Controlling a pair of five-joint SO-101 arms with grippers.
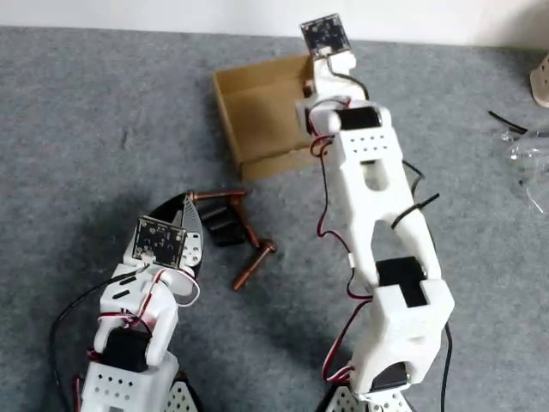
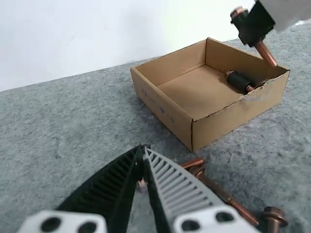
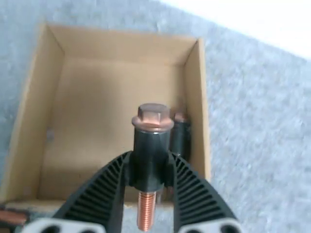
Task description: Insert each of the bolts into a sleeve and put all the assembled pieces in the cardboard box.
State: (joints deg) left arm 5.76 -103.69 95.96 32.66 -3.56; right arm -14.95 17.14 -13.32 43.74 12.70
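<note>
Bolts (image 1: 253, 264) lie loose with black sleeves (image 1: 225, 225) on the counter (image 1: 86, 172) by the left gripper (image 2: 144, 150), its fingers pressed together, while one sleeved bolt (image 2: 239, 80) lies in the cardboard box (image 1: 225, 103) and the right gripper (image 3: 150, 165) fingers clench a second sleeved bolt (image 3: 151, 145) above it, so I judge the task about half done.

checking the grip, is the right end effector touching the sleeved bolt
Touching. Right wrist view shows the right end effector clamped on the sleeved bolt.
</note>
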